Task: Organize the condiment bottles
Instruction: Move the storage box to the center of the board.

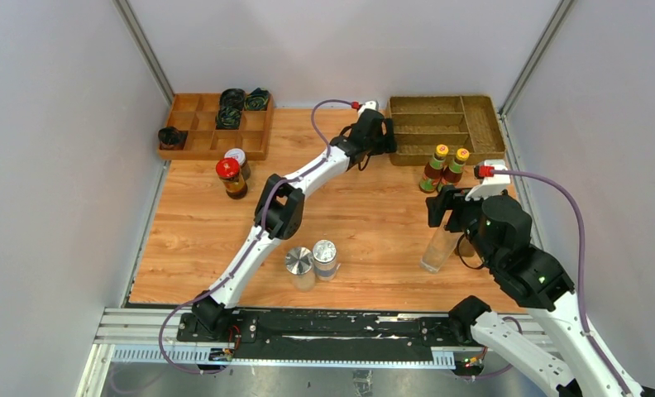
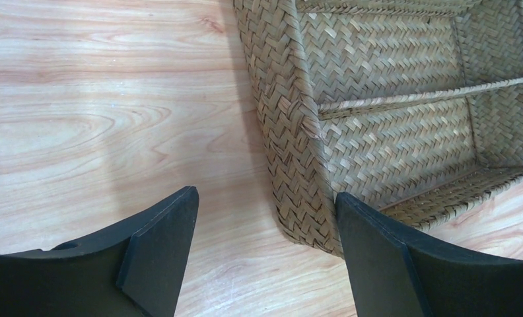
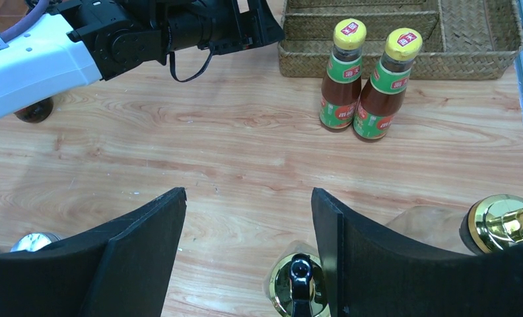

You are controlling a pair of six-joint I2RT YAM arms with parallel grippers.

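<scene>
Right now I have the right gripper spread and nearly still, high above the table near a clear gold-spouted bottle at the near right, while the left gripper, also spread and empty, hovers beside a corner of the woven basket.

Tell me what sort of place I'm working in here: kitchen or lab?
Probably a lab test cell, not a kitchen: plain grey walls box in a wood table, both arms mount on a metal rail, and sauce bottles stand by a woven tray like props.
</scene>
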